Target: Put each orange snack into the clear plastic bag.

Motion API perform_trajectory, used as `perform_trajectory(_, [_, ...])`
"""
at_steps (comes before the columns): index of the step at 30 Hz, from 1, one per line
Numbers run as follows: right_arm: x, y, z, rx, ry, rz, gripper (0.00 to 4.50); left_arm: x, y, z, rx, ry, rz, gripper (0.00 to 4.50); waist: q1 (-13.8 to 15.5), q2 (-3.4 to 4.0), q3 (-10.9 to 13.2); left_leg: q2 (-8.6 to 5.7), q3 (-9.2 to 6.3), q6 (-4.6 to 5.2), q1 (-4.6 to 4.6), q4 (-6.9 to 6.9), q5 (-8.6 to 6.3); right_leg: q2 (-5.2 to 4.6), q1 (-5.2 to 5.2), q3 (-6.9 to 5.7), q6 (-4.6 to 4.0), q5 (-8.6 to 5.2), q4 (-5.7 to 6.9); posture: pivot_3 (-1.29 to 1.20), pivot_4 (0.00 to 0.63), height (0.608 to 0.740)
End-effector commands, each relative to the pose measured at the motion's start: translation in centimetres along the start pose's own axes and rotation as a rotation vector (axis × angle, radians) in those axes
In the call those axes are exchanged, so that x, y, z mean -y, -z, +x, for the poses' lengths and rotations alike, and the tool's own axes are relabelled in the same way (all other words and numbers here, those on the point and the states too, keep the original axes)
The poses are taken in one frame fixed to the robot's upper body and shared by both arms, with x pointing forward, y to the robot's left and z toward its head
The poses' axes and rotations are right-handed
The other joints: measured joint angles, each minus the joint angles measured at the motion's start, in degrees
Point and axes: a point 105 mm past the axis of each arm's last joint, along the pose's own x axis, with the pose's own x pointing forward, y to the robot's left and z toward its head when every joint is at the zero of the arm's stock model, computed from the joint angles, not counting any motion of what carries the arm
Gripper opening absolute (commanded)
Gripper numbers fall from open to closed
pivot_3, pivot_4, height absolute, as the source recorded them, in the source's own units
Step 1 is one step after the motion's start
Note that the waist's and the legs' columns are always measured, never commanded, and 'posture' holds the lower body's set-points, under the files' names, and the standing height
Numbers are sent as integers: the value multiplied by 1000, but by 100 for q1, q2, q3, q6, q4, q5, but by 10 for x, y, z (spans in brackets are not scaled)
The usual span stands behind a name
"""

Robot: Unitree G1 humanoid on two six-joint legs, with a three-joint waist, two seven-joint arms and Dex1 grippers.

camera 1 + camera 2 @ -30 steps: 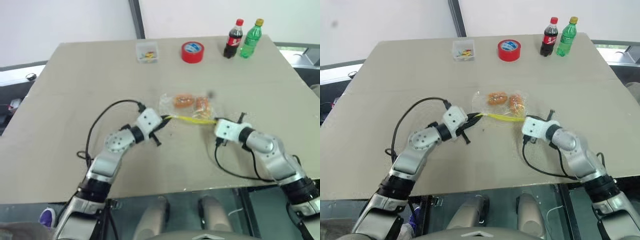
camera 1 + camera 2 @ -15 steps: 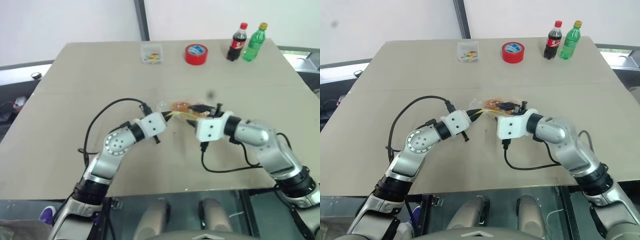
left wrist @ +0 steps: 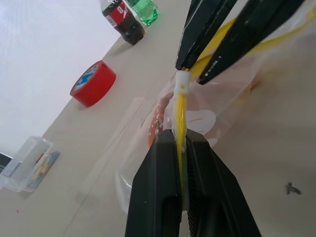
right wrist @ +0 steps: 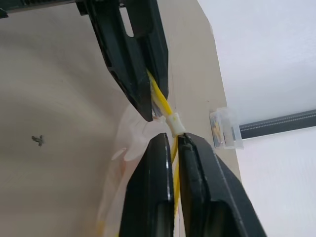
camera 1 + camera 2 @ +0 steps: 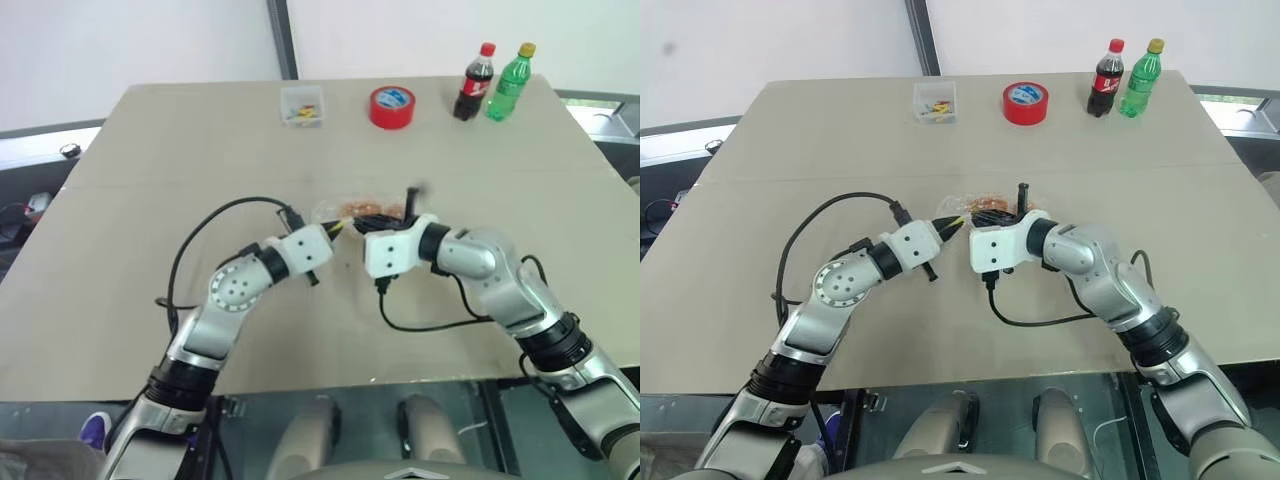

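The clear plastic bag [image 5: 962, 203] hangs crumpled from my two grippers above the middle of the table [image 5: 150, 180]. An orange snack [image 5: 352, 208] shows through its film, and I cannot tell how many are inside. My left gripper [image 3: 180, 136] is shut on the bag's yellow seal strip [image 3: 180, 106]. My right gripper [image 4: 172, 139] is shut on the same strip, just beyond a small white slider [image 4: 174, 121]. The two grippers' tips nearly meet, left [image 5: 333, 230] and right [image 5: 368, 217].
Along the far edge of the table stand a small clear box of coloured bits [image 5: 302, 106], a red tape roll [image 5: 391, 106], a cola bottle [image 5: 473, 82] and a green bottle [image 5: 507, 68]. Black cables loop from both wrists over the table.
My right gripper has travelled left and upward along the yellow strip until it is almost against the left gripper, and has shut on the strip. Only a short piece of the strip is left between them. The left gripper stayed put.
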Motion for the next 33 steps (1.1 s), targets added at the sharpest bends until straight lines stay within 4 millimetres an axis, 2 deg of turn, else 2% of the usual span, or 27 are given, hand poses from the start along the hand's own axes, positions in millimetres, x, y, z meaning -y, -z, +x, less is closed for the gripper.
perform_trajectory(1, [8,-14,1,50,29,-50,301,-9,-15,-1,45,-33,35,0,-2,0,0,0,0,0,0,0,0,0,0,0,0,0,0,0,150,740])
perform_trajectory(5, [10,-14,2,49,43,45,301,-8,-17,0,50,-33,36,0,-12,0,0,0,0,0,0,0,0,0,0,0,0,0,0,0,150,740])
perform_trajectory(8, [12,-14,1,34,54,4,1091,-8,-18,0,50,-32,35,0,-16,0,0,0,0,0,0,0,0,0,0,0,0,0,1,0,150,740])
perform_trajectory(9, [13,-13,1,27,65,-23,1557,-8,-17,0,49,-31,34,0,-15,0,0,0,0,0,0,0,0,0,-1,1,0,0,1,0,150,740])
perform_trajectory(10, [13,-13,2,26,66,-33,1825,-8,-18,0,48,-30,36,0,-14,0,0,0,0,0,0,0,0,0,0,1,0,0,1,0,150,740])
perform_trajectory(15, [11,-13,4,31,57,-48,1825,-8,-18,1,48,-29,39,0,-18,0,0,0,0,0,0,0,0,0,-1,1,0,0,1,0,150,740])
perform_trajectory(18, [11,-12,5,29,53,-61,924,-7,-20,2,51,-28,45,0,-20,0,0,-1,1,0,0,0,0,0,-1,0,0,0,1,0,150,740])
perform_trajectory(20, [10,-12,6,29,50,-73,71,-8,-20,1,51,-28,50,0,-19,0,0,-1,1,0,0,0,0,0,-1,0,0,0,1,0,150,740])
perform_trajectory(33, [7,-7,9,9,50,-94,71,-9,-23,3,56,-31,69,0,-20,0,0,-1,1,0,0,0,0,0,-1,1,0,0,1,0,150,740])
